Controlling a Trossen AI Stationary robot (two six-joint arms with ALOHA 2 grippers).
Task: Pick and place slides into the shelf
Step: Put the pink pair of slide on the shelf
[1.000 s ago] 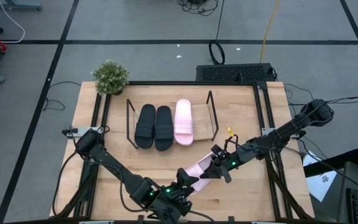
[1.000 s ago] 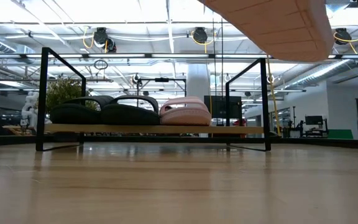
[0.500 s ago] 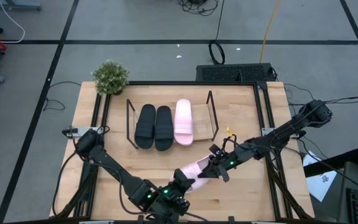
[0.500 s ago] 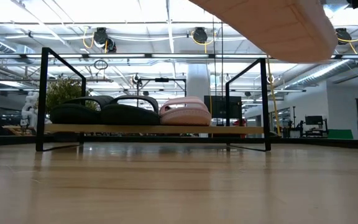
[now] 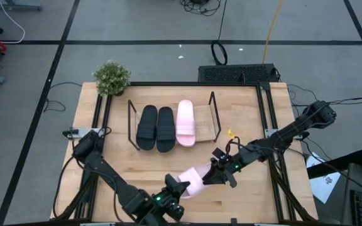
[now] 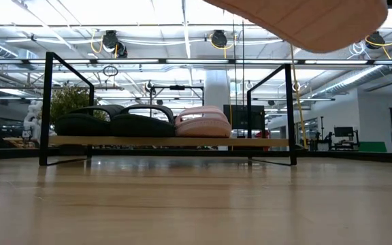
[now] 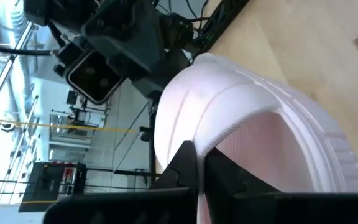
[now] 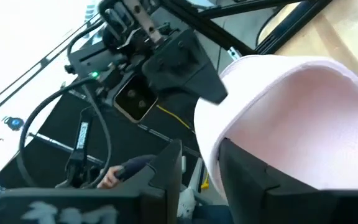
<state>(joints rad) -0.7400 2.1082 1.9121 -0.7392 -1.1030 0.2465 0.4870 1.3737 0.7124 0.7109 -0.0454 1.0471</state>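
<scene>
From above I see the shelf (image 5: 173, 125) at the far middle of the tabletop (image 5: 250, 198), with two black slides (image 5: 156, 128) side by side in it and one pink slide (image 5: 186, 123) to their right, leaving a bare slot at the right end. The fourth slide, the loose pink slide (image 5: 195, 179), is held up off the tabletop near the front, between my two arms. My left claw (image 5: 176, 187) has it from the near end and my right claw (image 5: 217, 174) sits at its far end, but from overhead I cannot make out how the fingers stand. The left wrist camera settles one side: the left fingers (image 7: 185, 165) are pinched tight on the edge of the pink strap, with the other arm's dark wrist close beyond the slide. In the right wrist camera the right fingers (image 8: 244, 171) stand partly apart astride the rim of the sole at the end away from the strap; whether they press on it I cannot tell. The table-level camera gives me something the others do not: the pale sole of the lifted slide (image 6: 305, 20) hanging high at the top of the frame, well clear of the wood, and the three stored slides resting flat on the shelf's wooden base. A small potted plant (image 5: 111, 77) stands at the far left corner.
</scene>
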